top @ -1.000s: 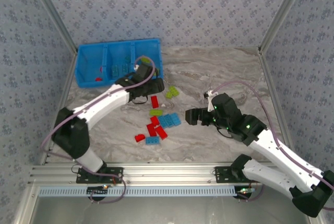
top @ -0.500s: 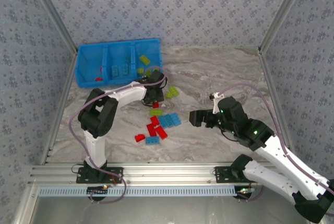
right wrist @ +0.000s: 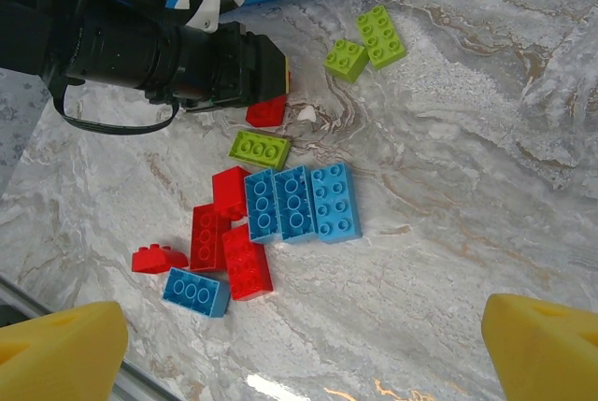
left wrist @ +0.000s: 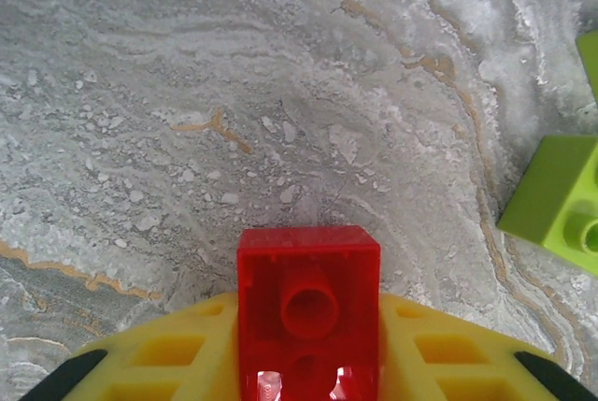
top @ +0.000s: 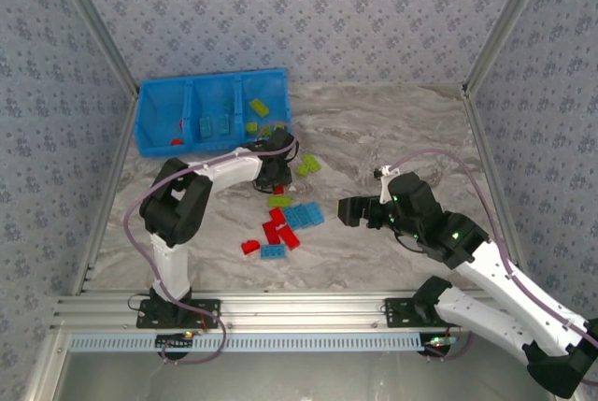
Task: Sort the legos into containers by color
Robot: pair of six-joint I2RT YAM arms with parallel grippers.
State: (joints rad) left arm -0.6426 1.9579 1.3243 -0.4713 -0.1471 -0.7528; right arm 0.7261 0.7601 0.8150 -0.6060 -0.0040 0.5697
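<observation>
Versus one second ago: left claw (top: 274, 173) has come down and is now clamped on a red lego (left wrist: 308, 275) at the pile's far edge, near a green (right wrist: 260, 149). Right claw (top: 346, 210) gapes wide, right of the pile. Counter (top: 402, 130) count: 5 red including the held one, 4 blue (right wrist: 294, 203), 3 green.

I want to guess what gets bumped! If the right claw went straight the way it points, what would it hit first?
Probably the three light blue bricks lying side by side: the open right claw points at them. Its height is unclear, so it might pass over them.
</observation>
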